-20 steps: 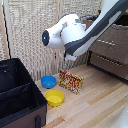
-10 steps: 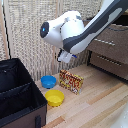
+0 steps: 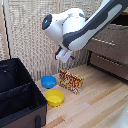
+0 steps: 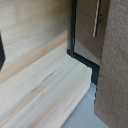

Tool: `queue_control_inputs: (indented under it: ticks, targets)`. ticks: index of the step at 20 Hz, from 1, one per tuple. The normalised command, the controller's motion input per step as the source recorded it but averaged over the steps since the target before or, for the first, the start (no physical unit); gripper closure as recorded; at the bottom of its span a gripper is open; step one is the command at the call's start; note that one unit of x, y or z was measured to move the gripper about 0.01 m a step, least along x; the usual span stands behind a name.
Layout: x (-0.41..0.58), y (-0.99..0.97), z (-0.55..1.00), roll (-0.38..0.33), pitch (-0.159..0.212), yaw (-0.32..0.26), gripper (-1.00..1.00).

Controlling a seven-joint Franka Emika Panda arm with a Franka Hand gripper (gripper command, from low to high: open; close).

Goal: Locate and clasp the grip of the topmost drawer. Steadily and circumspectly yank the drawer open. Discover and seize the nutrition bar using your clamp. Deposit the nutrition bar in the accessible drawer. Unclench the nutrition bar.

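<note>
Pale planks of the wooden table top fill the scene, and my white arm (image 3: 82,27) sweeps in from two o'clock, clamp (image 3: 64,55) hanging above the goods. My fingers are apart. Over at three o'clock sits the brown cabinet (image 3: 111,50), its topmost drawer (image 3: 107,41) with front flush. At eight o'clock, the black bin (image 3: 17,95). Dead centre, the nutrition bar (image 3: 71,81) stands on the table top, the blue bowl (image 3: 48,81) just beside it at nine o'clock, the yellow bowl (image 3: 54,97) near at seven.

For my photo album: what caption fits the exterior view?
White robot arm above a snack packet and two bowls on wood.
</note>
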Motion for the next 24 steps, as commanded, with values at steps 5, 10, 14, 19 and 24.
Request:
queue_control_inputs:
  ticks: [5, 10, 14, 19, 24]
  targets:
    - [0.138, -0.23, 0.05, 0.363, 0.09, -0.082, -1.0]
    - [0.092, -0.16, -0.02, 0.375, 0.147, -0.065, -1.0]
    - [0.084, -0.11, -0.01, 0.346, 0.192, -0.074, -1.0]
    - [-0.006, -0.02, -0.19, 0.196, 0.153, -0.12, -1.0]
    - [-0.054, -0.1, -0.3, 0.101, 0.067, -0.092, -1.0]
